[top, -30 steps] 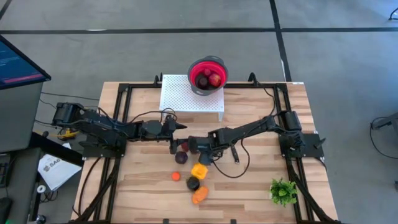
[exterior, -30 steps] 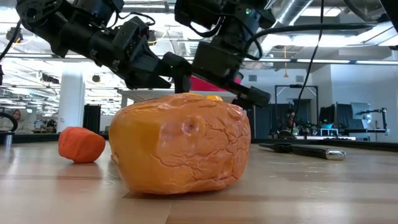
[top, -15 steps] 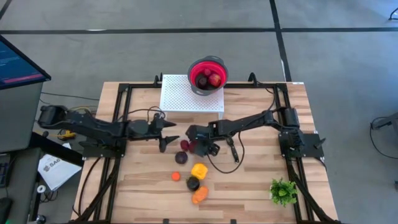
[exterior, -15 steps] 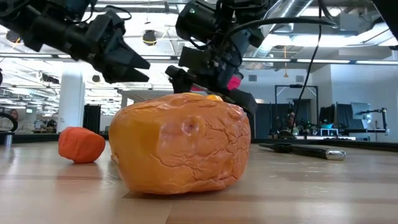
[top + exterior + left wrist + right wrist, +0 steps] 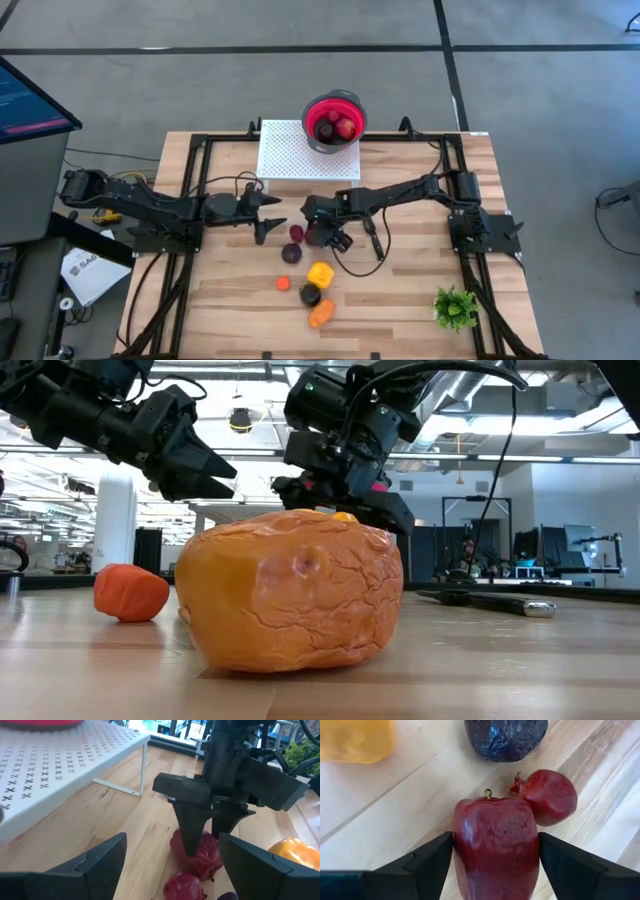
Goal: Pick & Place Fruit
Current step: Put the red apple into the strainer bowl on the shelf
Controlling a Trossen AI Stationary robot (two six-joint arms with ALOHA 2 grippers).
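Your right gripper [image 5: 495, 857] stands over the middle of the worktop [image 5: 400, 290] with its fingers closed on the sides of the dark red pepper [image 5: 495, 842], which rests on the wood. Just beside the pepper lie a small red pomegranate [image 5: 549, 795] and a dark purple fruit [image 5: 506, 737]. Your left gripper [image 5: 265, 212] hangs released nearby, toward the left edge.

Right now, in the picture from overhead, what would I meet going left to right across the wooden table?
Left gripper → small orange fruit → yellow fruit → right gripper over a red fruit → black-handled knife → green plant sprig.
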